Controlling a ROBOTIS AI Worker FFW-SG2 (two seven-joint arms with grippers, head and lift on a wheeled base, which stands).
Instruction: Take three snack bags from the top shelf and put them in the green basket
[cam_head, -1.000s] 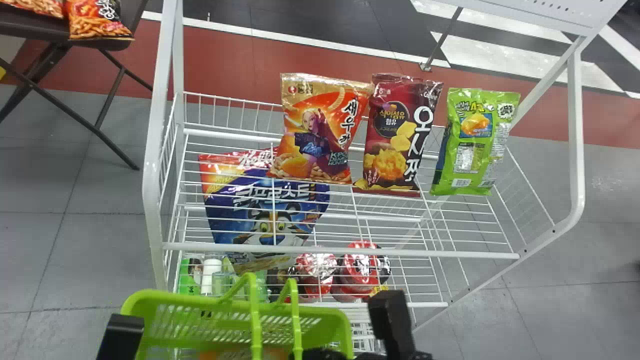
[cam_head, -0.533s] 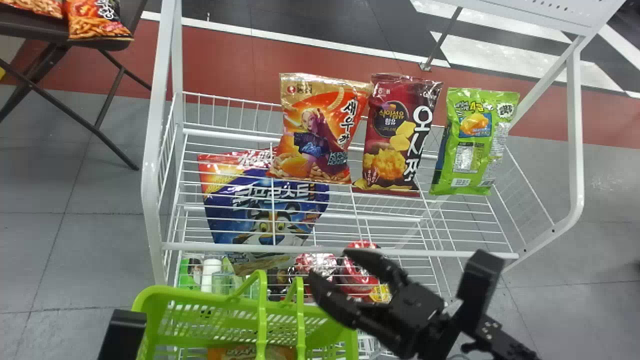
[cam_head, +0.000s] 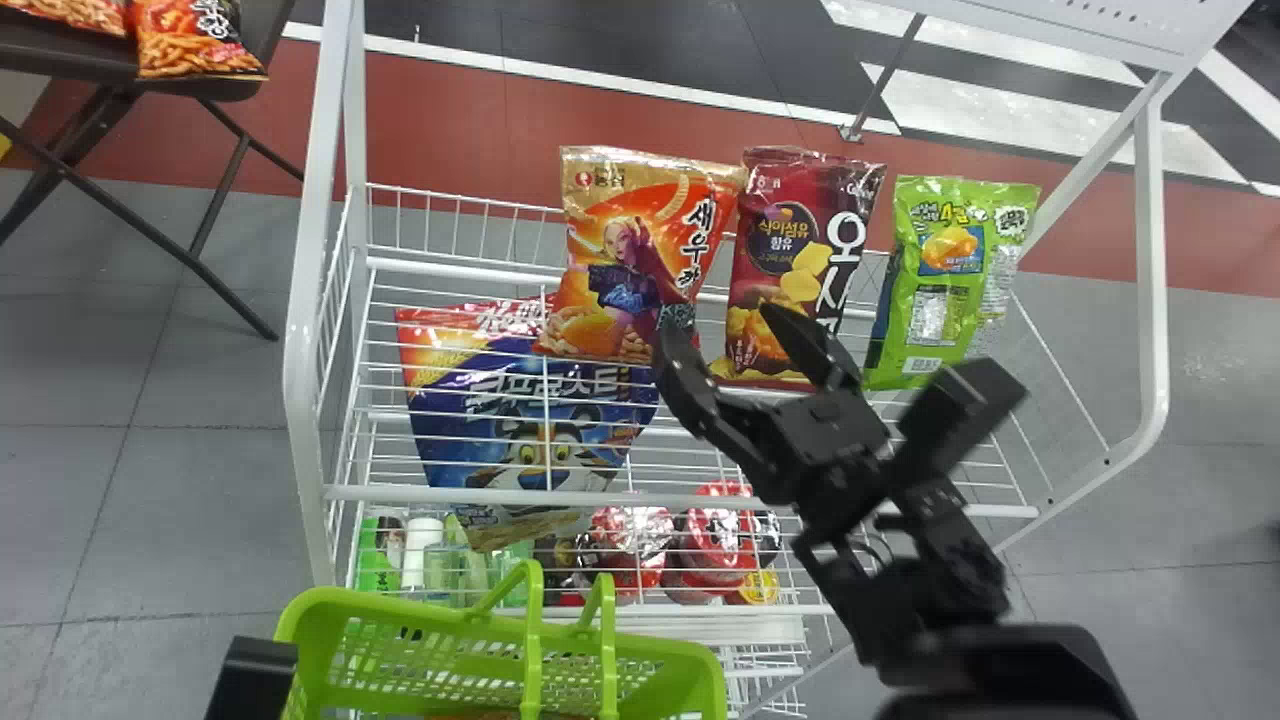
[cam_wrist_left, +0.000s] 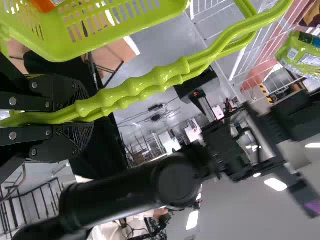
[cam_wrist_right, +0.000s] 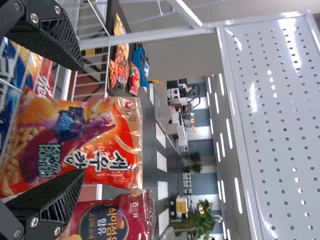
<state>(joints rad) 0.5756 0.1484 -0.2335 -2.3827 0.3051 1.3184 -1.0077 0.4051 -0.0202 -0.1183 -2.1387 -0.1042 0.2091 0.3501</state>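
1. Right arm (cam_head: 940, 560): in from the bottom edge, right of the green basket (cam_head: 480, 635), running up and leftward over the front rail of the white rack (cam_head: 680, 500). Wrist angled, not square to the rack.
2. Right claw (cam_head: 720, 325): wide open, 2 fingers well apart, nothing gripped. Tips point up-left at the lower parts of the orange snack bag (cam_head: 635, 260) and dark red snack bag (cam_head: 790, 260). Contact with either: can't tell.
3. Right wrist view: orange bag's printed front lies ahead of the gap between the 2 fingers, dark red bag beside it.
4. Left arm (cam_head: 250, 680): parked at the bottom left corner, next to the basket.
5. Left claw (cam_wrist_left: 85, 118): closed around the 2 basket handles (cam_wrist_left: 145, 90), pinched together.
6. Top shelf: 3 snack bags, left to right orange, dark red, green snack bag (cam_head: 945, 280). All upright; orange and dark red meet near their tops, green just beside dark red.
7. Basket: in front of the rack, 1 orange pack (cam_wrist_left: 45, 4) inside, mostly cut off.
8. Below the top shelf, seen through the wires: blue tiger cereal bag (cam_head: 530, 420).
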